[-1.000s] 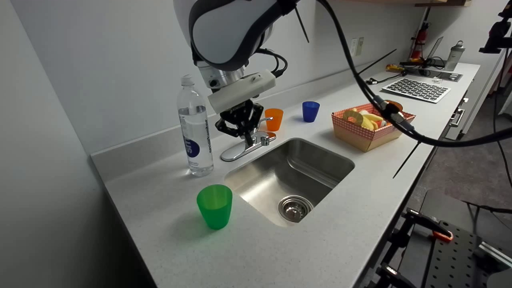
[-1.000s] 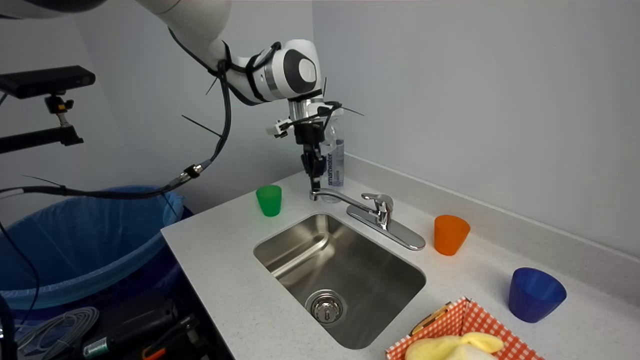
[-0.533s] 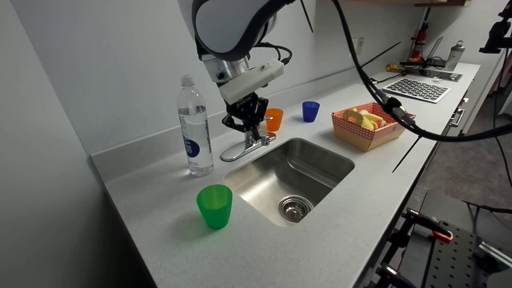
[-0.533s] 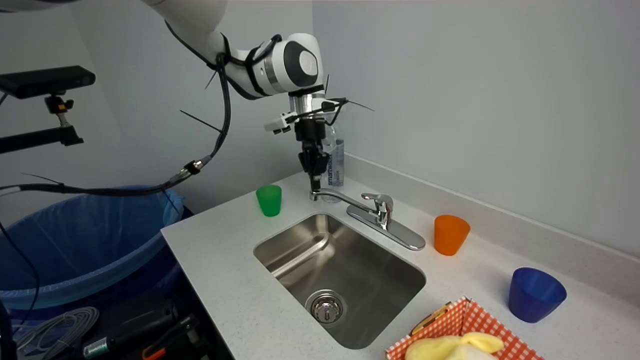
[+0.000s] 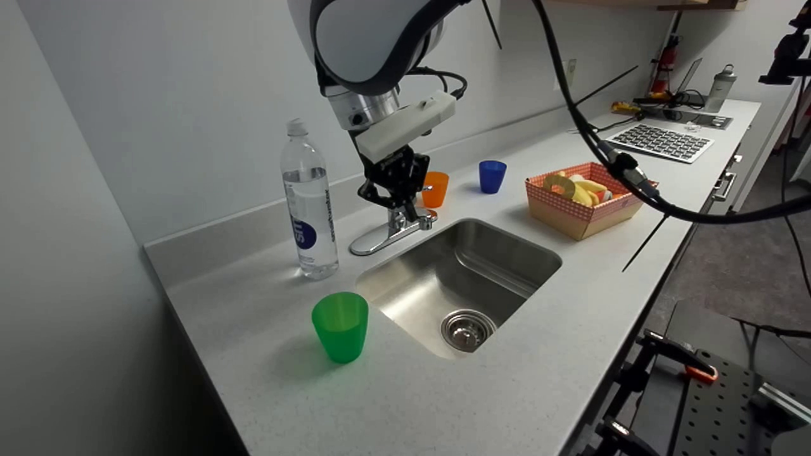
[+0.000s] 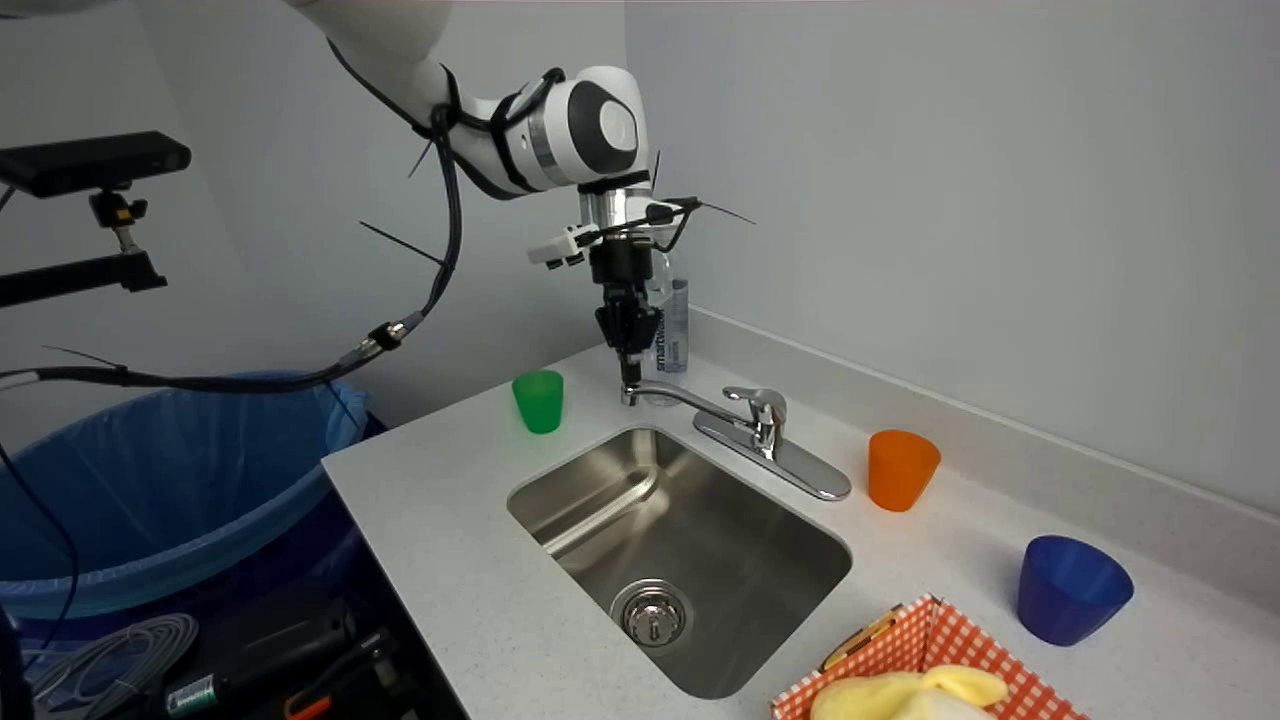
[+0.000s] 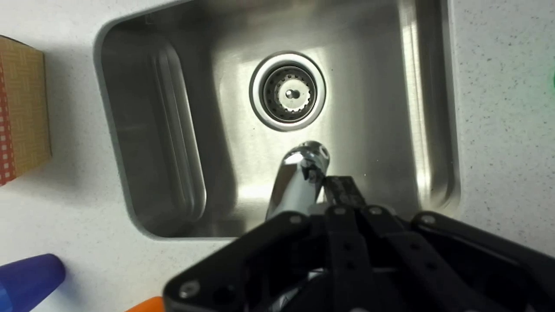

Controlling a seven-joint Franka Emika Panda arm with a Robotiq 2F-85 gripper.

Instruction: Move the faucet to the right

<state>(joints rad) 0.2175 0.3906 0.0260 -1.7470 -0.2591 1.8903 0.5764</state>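
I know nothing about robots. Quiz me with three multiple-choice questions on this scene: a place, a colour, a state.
1. Where is the gripper?
A) down in the drain
B) beside the spout of the faucet
C) on the floor

2. Besides white, what colour checks does the basket have?
A) blue
B) black
C) red

3. The water bottle is:
A) standing upright
B) lying on its side
C) upside down

1 B: the wrist view shows the fingertips right next to the spout.
2 C: red and white squares show in both exterior views.
3 A: its cap is on top, its base on the counter.
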